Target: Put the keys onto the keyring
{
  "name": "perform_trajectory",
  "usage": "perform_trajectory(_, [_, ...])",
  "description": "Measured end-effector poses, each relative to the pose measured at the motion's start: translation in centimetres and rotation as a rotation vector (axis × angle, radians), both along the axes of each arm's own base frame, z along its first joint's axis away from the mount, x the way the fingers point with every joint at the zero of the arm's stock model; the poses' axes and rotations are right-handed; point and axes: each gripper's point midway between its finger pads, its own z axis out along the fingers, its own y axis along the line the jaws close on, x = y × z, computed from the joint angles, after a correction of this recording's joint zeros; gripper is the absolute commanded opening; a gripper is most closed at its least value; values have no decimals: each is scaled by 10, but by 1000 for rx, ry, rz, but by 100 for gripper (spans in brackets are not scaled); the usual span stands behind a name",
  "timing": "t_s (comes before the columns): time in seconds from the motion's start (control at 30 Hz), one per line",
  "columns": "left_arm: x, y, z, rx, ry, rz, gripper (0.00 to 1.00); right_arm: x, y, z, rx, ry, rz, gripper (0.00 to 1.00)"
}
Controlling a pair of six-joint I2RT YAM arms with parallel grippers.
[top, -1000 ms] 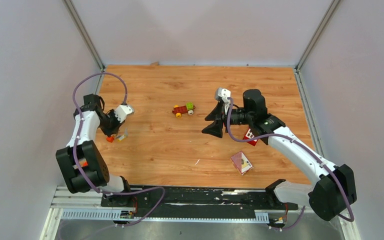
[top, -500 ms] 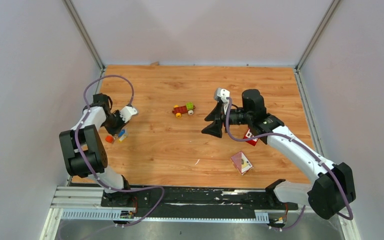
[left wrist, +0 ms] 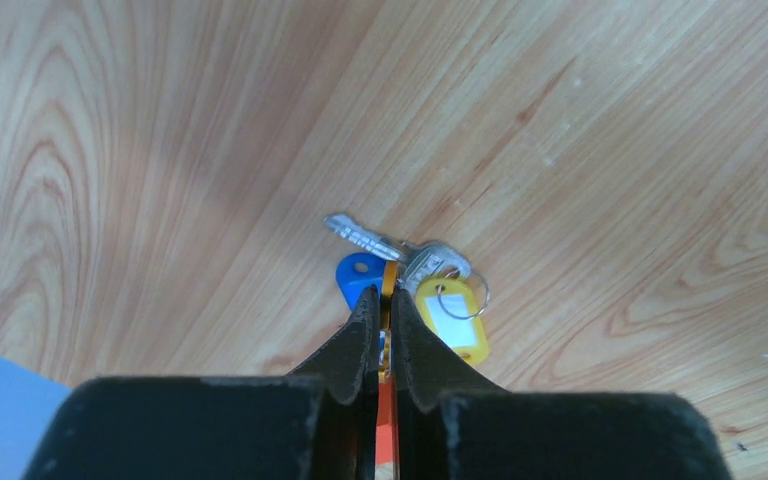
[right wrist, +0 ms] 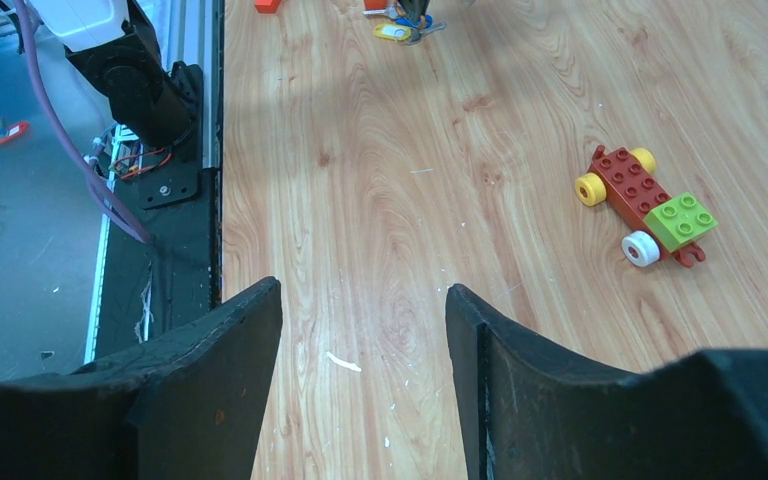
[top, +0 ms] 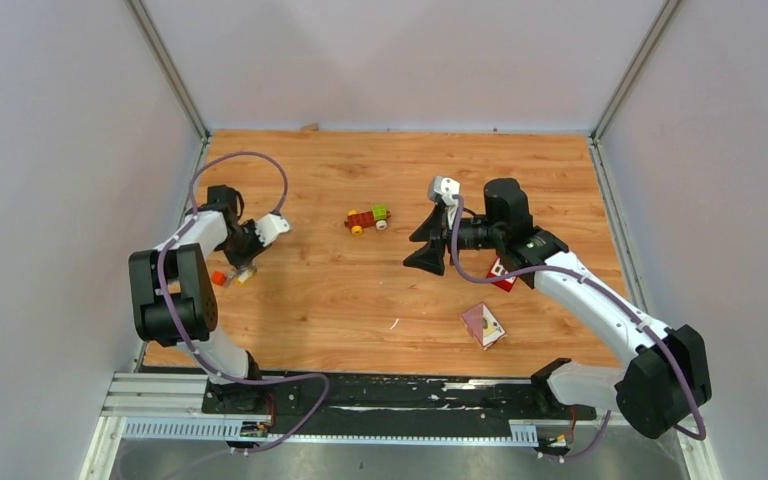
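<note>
In the left wrist view my left gripper [left wrist: 385, 296] is shut on the thin gold keyring [left wrist: 390, 277], seen edge-on between the fingertips just above the table. The blue-headed key [left wrist: 357, 275] lies left of the tips. The yellow-headed one [left wrist: 453, 322], with a small wire loop, lies to their right. Silver key blades [left wrist: 362, 236] stick out beyond them. In the top view this cluster [top: 245, 272] is at the left of the table, under my left gripper [top: 243, 256]. My right gripper [top: 426, 241] is open and empty over the table's middle, also in its wrist view [right wrist: 362, 335].
A red-and-green toy car [top: 367, 218] stands at centre back, also in the right wrist view [right wrist: 650, 205]. A small orange block [top: 219, 277] lies left of the keys. A red block with white squares [top: 501, 273] and a pink card [top: 484, 325] lie on the right.
My left arm has moved only a little, lowering the gripper to the keys. The right arm has not moved.
</note>
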Motion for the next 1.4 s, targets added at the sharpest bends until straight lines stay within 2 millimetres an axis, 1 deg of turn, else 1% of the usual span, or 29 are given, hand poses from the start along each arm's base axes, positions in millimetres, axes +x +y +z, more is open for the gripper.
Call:
perform_trajectory(0.23, [-1,-22,-2,2,6,-61,0,1,-1,0,-2,-7,-4,61])
perform_trajectory(0.43, [-12,-39,-4,-6,20,-98,0,3,-2,0,-3,-7,-8,61])
perform_trajectory(0.5, [-16,-50,-5,-12,25,-121,0,3,-2,0,-3,-7,-8,61])
perform_trajectory(0.57, [-21,-65,-5,-19,29,-157,0,3,-2,0,-3,-9,-8,61])
perform_trajectory(0.73, [-34,-113,-4,-49,55,-262,0,4,-3,-1,-4,-13,-11,61])
perform_trajectory(0.8, [-38,-130,-3,-66,66,-294,0,7,-6,-1,-7,-9,-23,61])
perform_trajectory(0.9, [-44,-159,-2,-84,90,-344,0,14,-18,0,-11,-3,-64,61])
perform_trajectory(1.0, [-50,-198,0,-104,113,-422,0,22,-36,7,-13,-20,-122,61])
perform_trajectory(1.03, [-54,-213,0,-113,120,-454,0,23,-41,10,-13,-31,-137,61])
perform_trajectory(1.1, [-63,-238,3,-133,137,-503,0,25,-53,19,-12,-61,-172,61])
perform_trajectory(1.17, [-72,-264,13,-175,146,-547,0,24,-63,30,-8,-94,-199,61])
perform_trajectory(1.23, [-73,-281,26,-222,136,-558,0,23,-69,37,-5,-117,-216,61])
perform_trajectory(1.3, [-67,-288,41,-258,99,-548,0,23,-73,42,-3,-134,-227,61])
perform_trajectory(1.4, [-60,-290,67,-300,19,-534,0,23,-75,42,-4,-130,-234,61])
